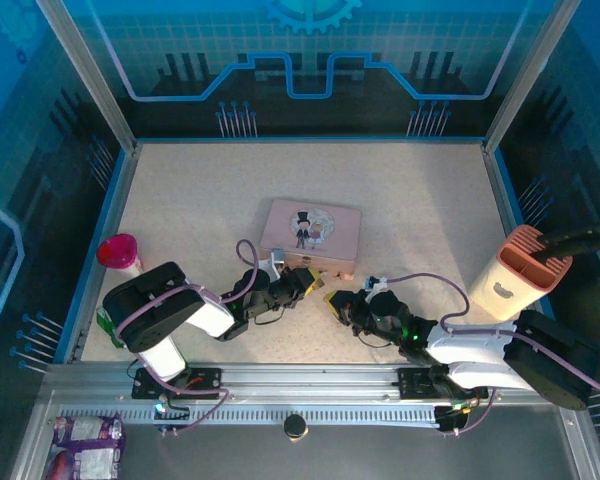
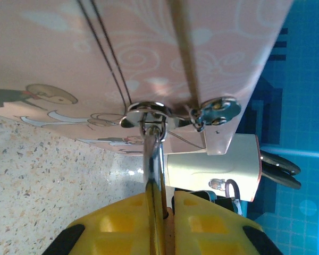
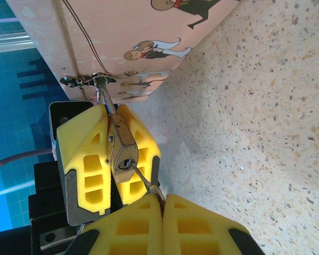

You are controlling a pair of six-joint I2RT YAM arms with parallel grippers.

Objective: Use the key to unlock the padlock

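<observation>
Left gripper point(image 2: 162, 206) is clamped tight on the padlock point(image 3: 122, 146), whose shackle hooks through the latch point(image 2: 149, 109) on the front edge of the pink box point(image 1: 310, 228), mid-table. The key point(image 3: 143, 178) has its tip at the padlock's keyhole, and the right gripper point(image 3: 162, 207) is pinched shut on the key's other end.
</observation>
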